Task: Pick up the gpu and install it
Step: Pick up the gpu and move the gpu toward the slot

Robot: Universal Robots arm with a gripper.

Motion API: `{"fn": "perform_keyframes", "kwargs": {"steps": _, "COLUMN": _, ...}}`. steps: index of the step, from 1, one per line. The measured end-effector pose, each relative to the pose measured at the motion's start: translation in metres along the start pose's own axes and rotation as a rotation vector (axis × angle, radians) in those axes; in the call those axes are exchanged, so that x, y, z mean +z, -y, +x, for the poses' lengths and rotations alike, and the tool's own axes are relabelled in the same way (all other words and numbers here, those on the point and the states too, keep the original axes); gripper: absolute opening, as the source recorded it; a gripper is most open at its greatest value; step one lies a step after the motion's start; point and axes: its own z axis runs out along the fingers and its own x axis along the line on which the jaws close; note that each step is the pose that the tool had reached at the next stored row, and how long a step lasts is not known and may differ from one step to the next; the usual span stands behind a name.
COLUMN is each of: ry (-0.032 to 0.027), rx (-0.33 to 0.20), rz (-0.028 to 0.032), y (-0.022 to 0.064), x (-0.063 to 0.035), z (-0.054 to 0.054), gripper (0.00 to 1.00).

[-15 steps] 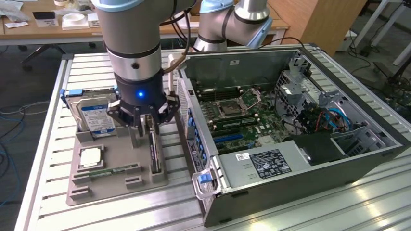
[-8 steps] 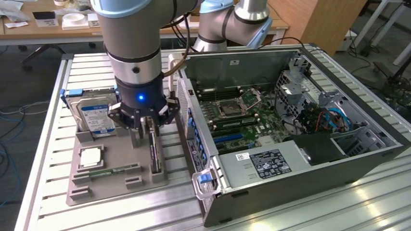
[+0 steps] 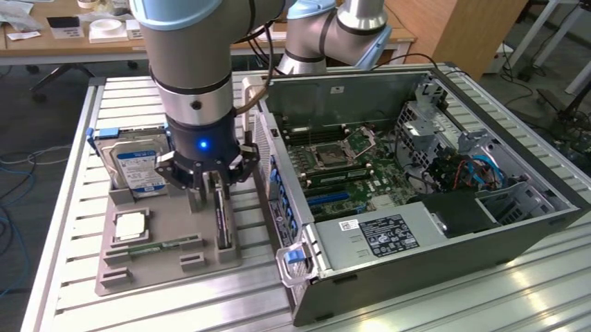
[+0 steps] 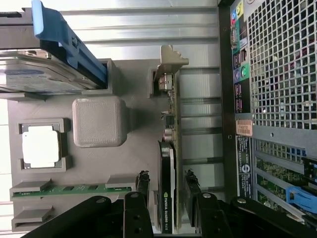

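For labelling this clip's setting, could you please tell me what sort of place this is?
Probably a robotics lab bench: a ribbed aluminium table carries an open black desktop computer case and a grey plastic parts tray, with wooden desks behind.

A grey holder (image 3: 148, 275) lies on the slatted metal bench (image 3: 120, 97). It carries a silver hard drive (image 3: 138, 168) with a blue-white label, standing on edge in a blue bracket at one end, a square processor (image 3: 132, 226) lying flat in its pocket, and a slim green memory stick (image 3: 159, 244) slotted just beside the processor. Just beside the holder, toward the exterior view's right, an open computer case (image 3: 517, 228) lies on its side with its motherboard (image 3: 347, 166) exposed and a blue latch (image 3: 295, 256) at its near corner.
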Motion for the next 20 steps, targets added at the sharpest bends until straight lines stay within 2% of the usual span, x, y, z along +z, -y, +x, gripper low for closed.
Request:
{"fn": "perform_keyframes", "kwargs": {"steps": 11, "ry": -0.0001, "rx": 0.0, "rz": 0.0001, "y": 0.0013, "x": 0.0114, "z": -0.002, "gripper": 0.42}}
{"fn": "perform_keyframes", "kwargs": {"steps": 20, "ry": -0.0002, "rx": 0.0, "rz": 0.0001, "y": 0.0022, "x": 0.0268, "z": -0.001, "gripper": 0.42}}
